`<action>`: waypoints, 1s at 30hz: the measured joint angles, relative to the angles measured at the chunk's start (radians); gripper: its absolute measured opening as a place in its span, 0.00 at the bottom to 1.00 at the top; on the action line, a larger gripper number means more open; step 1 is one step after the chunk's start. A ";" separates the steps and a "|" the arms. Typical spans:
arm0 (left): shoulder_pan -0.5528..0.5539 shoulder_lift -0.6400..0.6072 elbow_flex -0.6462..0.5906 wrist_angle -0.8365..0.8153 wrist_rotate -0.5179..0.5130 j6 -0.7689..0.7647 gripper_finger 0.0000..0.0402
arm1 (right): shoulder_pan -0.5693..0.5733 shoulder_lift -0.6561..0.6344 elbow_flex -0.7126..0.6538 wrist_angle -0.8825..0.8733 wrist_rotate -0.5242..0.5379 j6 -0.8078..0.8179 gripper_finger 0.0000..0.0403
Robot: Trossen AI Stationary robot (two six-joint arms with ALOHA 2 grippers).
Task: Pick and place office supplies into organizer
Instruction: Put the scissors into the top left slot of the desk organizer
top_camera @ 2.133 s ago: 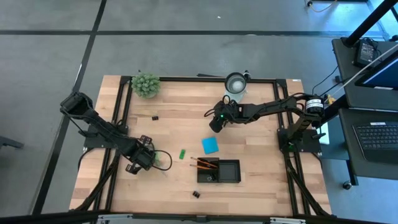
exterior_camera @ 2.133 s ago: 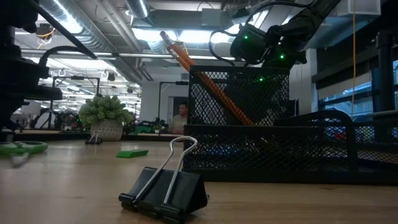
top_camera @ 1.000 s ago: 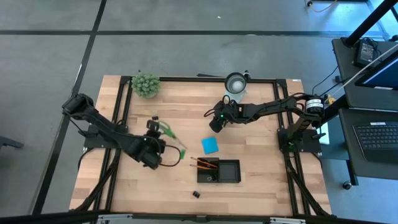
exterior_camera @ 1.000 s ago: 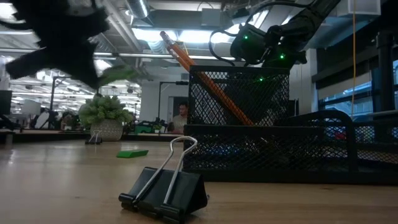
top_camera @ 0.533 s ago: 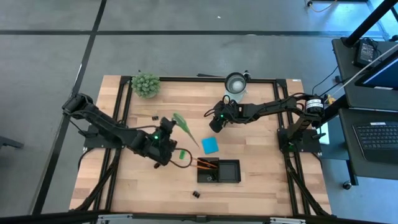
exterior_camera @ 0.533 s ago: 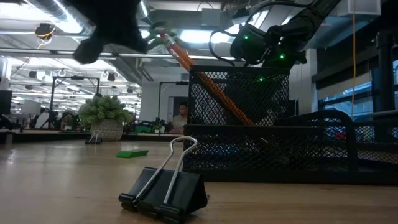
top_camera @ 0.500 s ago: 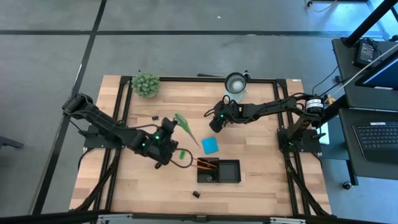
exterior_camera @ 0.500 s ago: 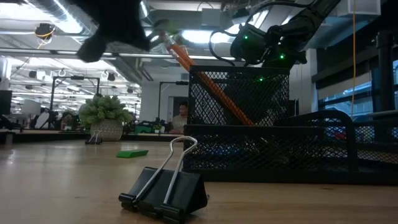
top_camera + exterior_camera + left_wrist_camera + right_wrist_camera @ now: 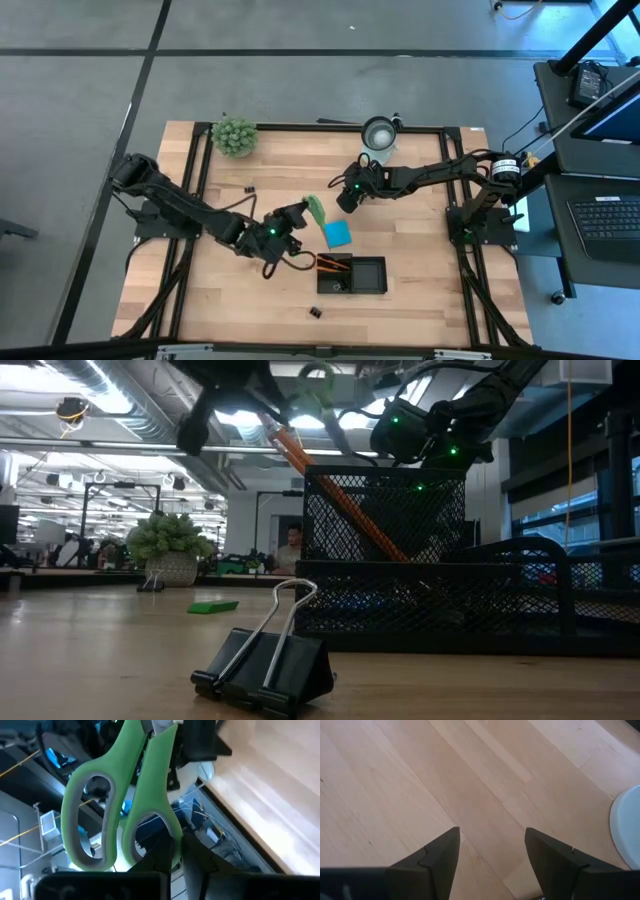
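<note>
Two arms showed in the high view: the left gripper (image 9: 293,222) held the green-handled scissors (image 9: 313,208) in the air just beside the blue note pad (image 9: 338,234), up-left of the organizer (image 9: 372,276), where orange pencils (image 9: 328,264) leaned in the left compartment. The right gripper (image 9: 346,197) hovered near the desk lamp.

From the low view, the scissors (image 9: 312,390) hung above the mesh organizer (image 9: 420,595), a black binder clip (image 9: 267,660) lay in front, and a small green block (image 9: 213,606) lay farther back.

By the left wrist view, fingers (image 9: 196,861) were clamped on the scissors (image 9: 122,800) at the handles.

By the right wrist view, the fingers (image 9: 435,855) were spread wide over bare wood, empty.
</note>
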 joint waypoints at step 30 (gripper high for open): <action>-0.069 0.192 -0.001 0.309 -0.025 0.158 0.04 | 0.000 0.000 0.000 0.000 0.000 0.007 0.57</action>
